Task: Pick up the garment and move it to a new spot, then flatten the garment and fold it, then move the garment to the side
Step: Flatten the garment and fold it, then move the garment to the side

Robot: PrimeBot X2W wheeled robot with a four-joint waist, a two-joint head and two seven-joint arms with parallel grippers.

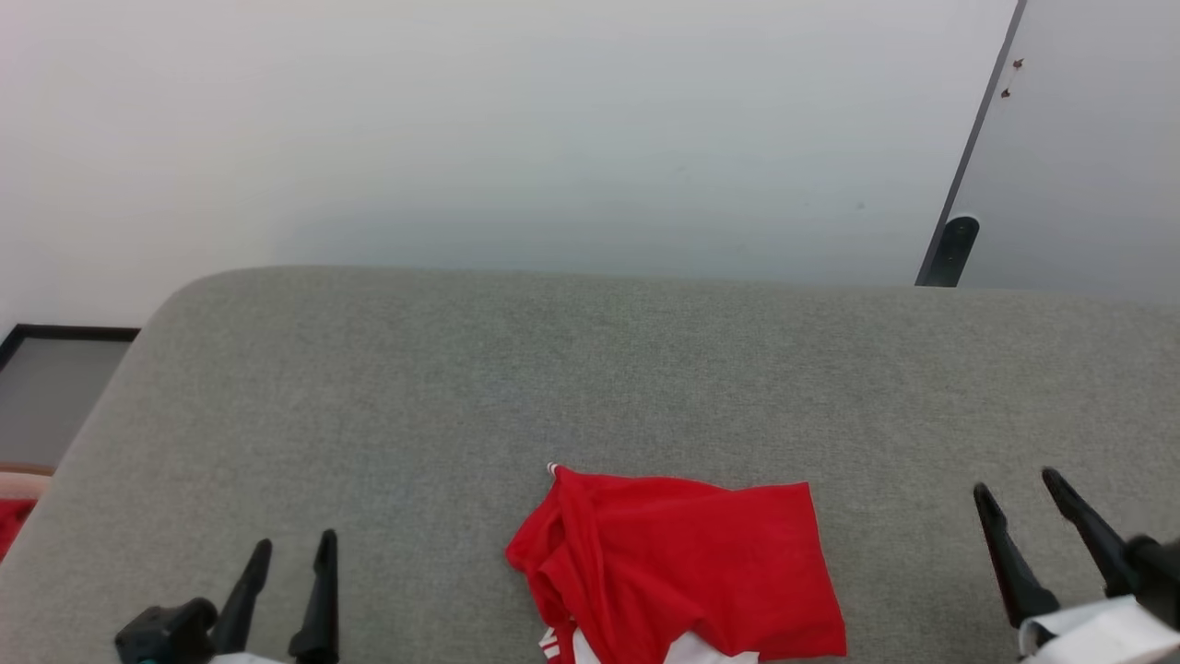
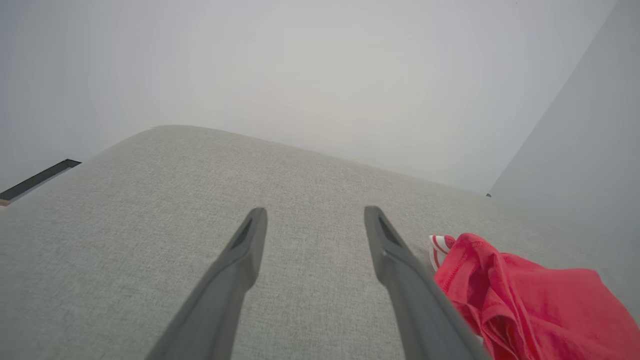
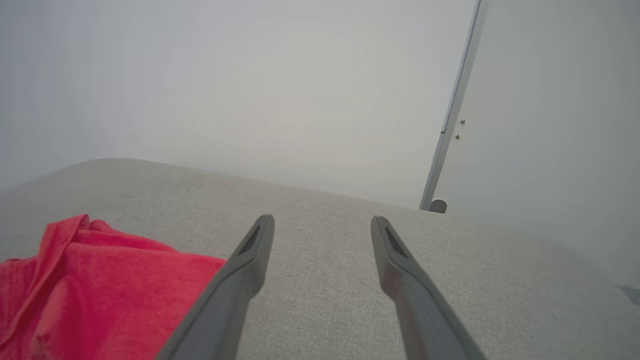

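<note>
We are holding both hands released, the long dark fingers spread with nothing between them. The left hand (image 1: pixel 297 540) is hovering over the near left of the grey cushion (image 1: pixel 590 369) and the right hand (image 1: pixel 1015 481) over the near right. The garment (image 1: pixel 682 563) is lying between them, at the near middle of the cushion, apart from both. We are judging that this stance is bracketing the cloth so that either side can be reached. The garment is sitting rumpled rather than flat: its left side is bunching into folds with a bit of striped trim poking out at the far corner, while its right side is lying smoother. That lie is fitting two stages equally, cloth waiting to be lifted or cloth set down in a new spot and waiting to be spread, and we are not able to settle which. In the left wrist view the left hand (image 2: pixel 315 211) is pointing past the garment (image 2: pixel 540 300), whose trim is appearing just beside one finger, though the head view is showing a clear gap. In the right wrist view the right hand (image 3: pixel 322 219) is partly covering the garment's (image 3: pixel 100 280) edge. The garment's near edge is running off the bottom of the head view, where white cloth is peeking out, so we cannot tell its full outline or how much is overhanging. A scrap of red (image 1: pixel 11 521) at the far left edge is too cut off to identify.
</note>
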